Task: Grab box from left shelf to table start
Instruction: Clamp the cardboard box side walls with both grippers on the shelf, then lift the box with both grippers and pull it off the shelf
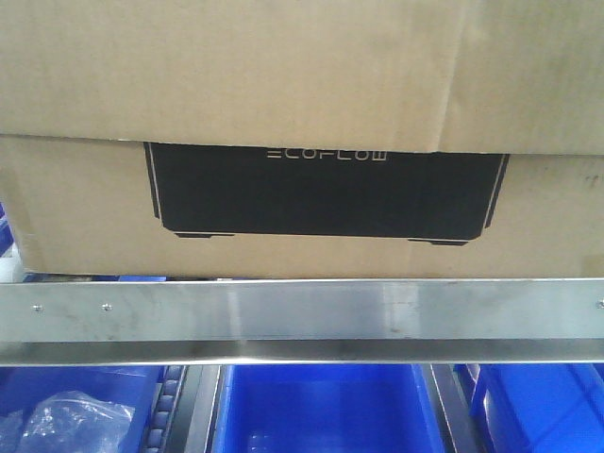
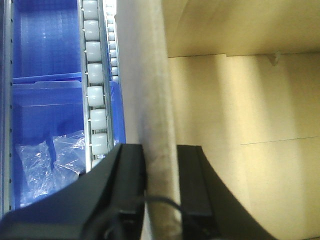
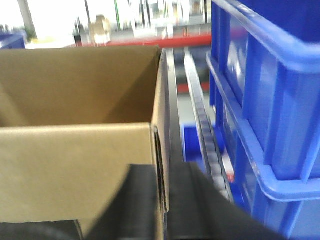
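**A:** So, where's the box [image 1: 302, 94] rel. to us?

**B:** Straight ahead. It sits on the shelf [image 1: 302, 316], just behind the front rail, w/ the black printed panel facing us. Its long axis runs side to side, parallel to that rail.

**A:** And our arms?

**B:** One per end. Our left end effector [image 2: 161, 155] straddles the left side wall, w/ one finger outside the carton and one inside. Both look pressed onto the cardboard, so we read it as clamped. Our right end effector [image 3: 161, 172] does the same on the right wall. That view's a bit blurry, but we see no gap there either.

**A:** So neither arm's nearer?

**B:** No, we're gripping both short ends. We judge the coming move is a level pull toward us, square to the long axis and over the rail, w/ both arms in step.

**A:** Anything tight?

**B:** A stack of blue bins [image 3: 265, 100] stands near the right wall, and rollers [image 2: 95, 95] run along the left. So there's little sideways room, and we'd avoid twisting. The table's not in any view, so we can't say which way it lies.
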{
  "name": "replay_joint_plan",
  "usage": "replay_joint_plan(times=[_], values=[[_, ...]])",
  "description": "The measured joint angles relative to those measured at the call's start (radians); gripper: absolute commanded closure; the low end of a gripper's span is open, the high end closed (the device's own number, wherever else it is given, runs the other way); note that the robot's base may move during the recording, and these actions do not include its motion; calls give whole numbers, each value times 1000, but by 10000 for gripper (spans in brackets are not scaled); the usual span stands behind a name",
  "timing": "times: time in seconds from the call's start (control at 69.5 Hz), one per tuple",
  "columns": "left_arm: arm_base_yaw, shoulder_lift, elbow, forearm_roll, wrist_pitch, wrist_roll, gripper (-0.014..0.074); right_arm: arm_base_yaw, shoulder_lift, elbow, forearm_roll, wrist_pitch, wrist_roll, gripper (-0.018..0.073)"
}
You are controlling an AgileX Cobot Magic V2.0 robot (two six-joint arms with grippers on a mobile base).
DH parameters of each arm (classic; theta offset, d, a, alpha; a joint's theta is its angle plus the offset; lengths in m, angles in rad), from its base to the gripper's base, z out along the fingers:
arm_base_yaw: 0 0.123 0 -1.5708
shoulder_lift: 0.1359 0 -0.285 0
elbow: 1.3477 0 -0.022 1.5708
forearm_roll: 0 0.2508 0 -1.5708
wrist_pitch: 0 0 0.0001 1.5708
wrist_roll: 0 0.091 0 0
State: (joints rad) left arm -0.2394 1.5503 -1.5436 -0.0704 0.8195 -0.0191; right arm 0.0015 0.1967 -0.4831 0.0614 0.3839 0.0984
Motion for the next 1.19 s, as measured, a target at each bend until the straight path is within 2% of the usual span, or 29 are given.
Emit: replay_joint_plan(times=[0.086,0.144,0.36,0.518,0.619,0.748,1.194], values=[[0,0,0,0,0,0,692,0,96,-113,0,94,0,52],[0,0,0,2,0,0,692,0,170,-188,0,152,0,34],[0,0,0,2,0,0,692,0,427,-450,20,311,-70,34],[0,0,0,2,-2,0,692,0,640,-642,36,424,-84,34],[0,0,0,2,-3,0,692,0,765,-737,38,460,-86,17],[0,0,0,2,-5,0,692,0,902,-826,38,491,-86,-74],[0,0,0,2,-5,0,692,0,1211,-994,20,486,-127,-68]])
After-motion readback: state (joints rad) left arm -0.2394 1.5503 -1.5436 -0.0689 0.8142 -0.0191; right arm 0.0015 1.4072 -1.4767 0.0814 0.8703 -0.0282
